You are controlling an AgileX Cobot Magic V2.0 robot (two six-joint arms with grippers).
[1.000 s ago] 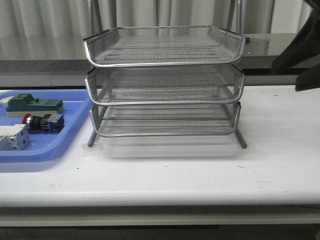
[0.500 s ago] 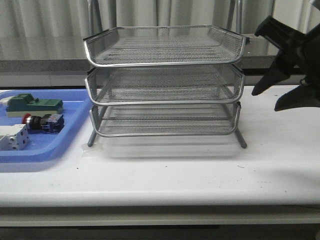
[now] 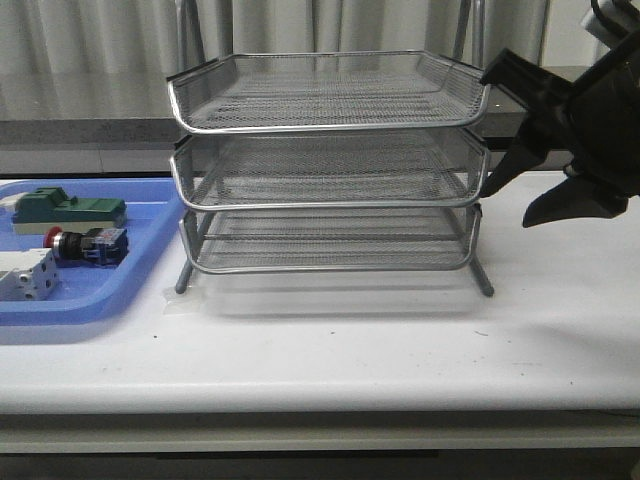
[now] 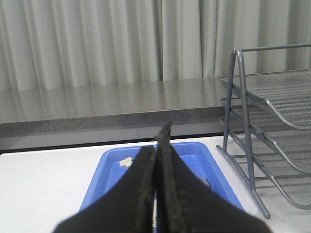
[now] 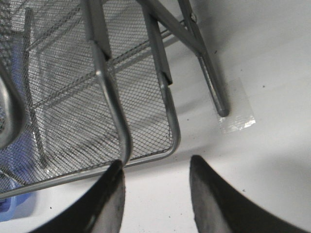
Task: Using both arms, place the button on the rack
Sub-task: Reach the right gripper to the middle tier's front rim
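Observation:
The button (image 3: 85,243), red cap and blue rear block, lies in the blue tray (image 3: 95,300) at the table's left. The silver three-tier rack (image 3: 330,165) stands mid-table. My right gripper (image 3: 503,210) hangs open just right of the rack's right side, at middle-tier height. In the right wrist view its gripper (image 5: 155,161) is open over bare table, beside the rack's lowest tray corner (image 5: 170,141). My left gripper (image 4: 163,141) is shut and empty, above the blue tray (image 4: 216,167), with the rack (image 4: 272,121) to one side. The button is hidden behind its fingers.
A green block part (image 3: 68,210) and a white boxy part (image 3: 25,275) share the blue tray with the button. A clear tape patch (image 5: 236,119) lies under a rack leg (image 5: 214,92). A grey ledge and curtains run behind the table.
My right arm has come in from the right edge and moved left, up to the rack's right side. The tray's parts and the rack have not moved.

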